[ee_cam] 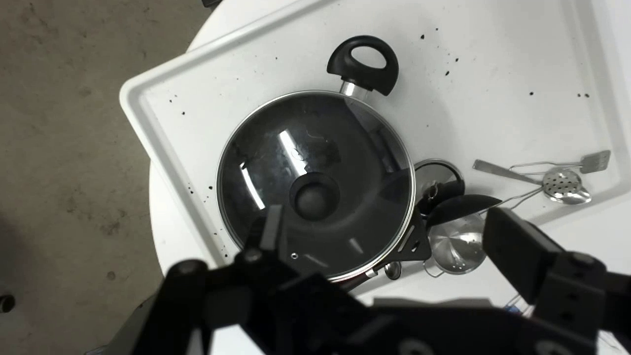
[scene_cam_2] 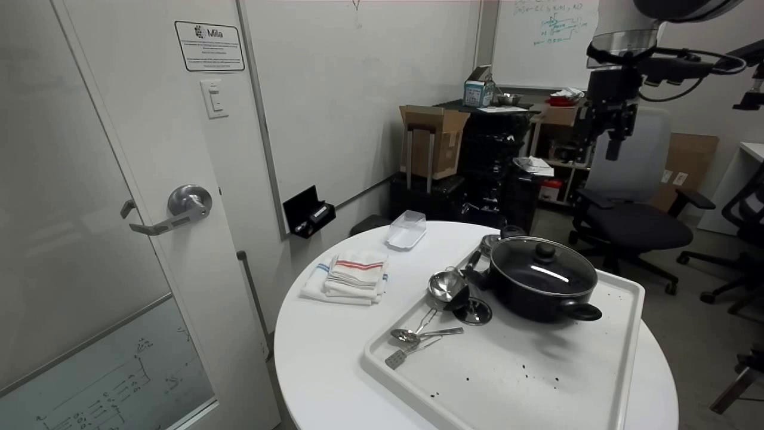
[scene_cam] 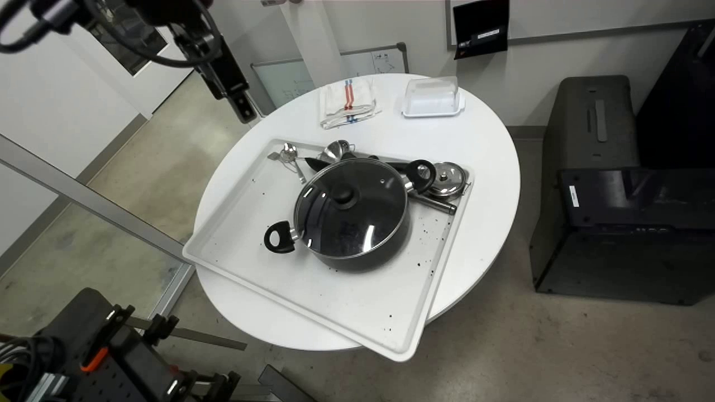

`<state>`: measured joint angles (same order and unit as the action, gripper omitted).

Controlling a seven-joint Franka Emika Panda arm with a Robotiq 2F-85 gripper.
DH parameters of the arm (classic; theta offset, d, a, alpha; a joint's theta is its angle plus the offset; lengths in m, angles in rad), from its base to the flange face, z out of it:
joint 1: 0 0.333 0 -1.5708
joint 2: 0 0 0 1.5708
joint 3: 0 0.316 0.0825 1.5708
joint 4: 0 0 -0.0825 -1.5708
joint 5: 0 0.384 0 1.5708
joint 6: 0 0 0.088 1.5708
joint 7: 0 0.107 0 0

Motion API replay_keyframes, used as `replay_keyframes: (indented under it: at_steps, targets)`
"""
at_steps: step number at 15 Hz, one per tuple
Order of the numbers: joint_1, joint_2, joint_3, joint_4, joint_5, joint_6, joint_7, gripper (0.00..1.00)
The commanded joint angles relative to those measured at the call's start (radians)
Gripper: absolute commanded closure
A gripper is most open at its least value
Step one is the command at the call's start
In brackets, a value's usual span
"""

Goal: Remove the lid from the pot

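Note:
The see-through glass lid [scene_cam: 357,218] with its thin metal rim and dark centre knob lies on the black pot [scene_cam: 371,261]. Lid [scene_cam_2: 540,269] and pot [scene_cam_2: 525,301] also show in an exterior view. The pot stands on a white tray, its two black loop handles sticking out sideways. My gripper [scene_cam: 248,111] hangs in the air, higher than the pot and apart from it; it also shows in an exterior view [scene_cam_2: 603,140]. In the wrist view the gripper [ee_cam: 384,222] is open and empty, fingers wide apart. One finger overlaps the lid [ee_cam: 315,143] near its knob.
The white tray [scene_cam: 240,223] sits on a round white table [scene_cam: 491,178]. Metal utensils [ee_cam: 562,182], a small steel bowl [ee_cam: 458,244] and a small round metal object [scene_cam: 446,180] lie beside the pot. Folded towels [scene_cam: 349,103] and a clear-lidded box [scene_cam: 433,97] are at the table's edge.

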<state>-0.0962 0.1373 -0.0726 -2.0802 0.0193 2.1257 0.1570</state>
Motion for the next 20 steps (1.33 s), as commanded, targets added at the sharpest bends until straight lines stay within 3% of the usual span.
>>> replay_keyframes:
  at_steps: [1,12,20]
  targets:
    - [0.000,0.118,-0.014,0.078,0.007,0.051,0.003,0.00]
    - [-0.023,0.346,-0.042,0.135,0.039,0.191,0.020,0.00]
    - [-0.029,0.455,-0.041,0.124,0.058,0.389,0.017,0.00]
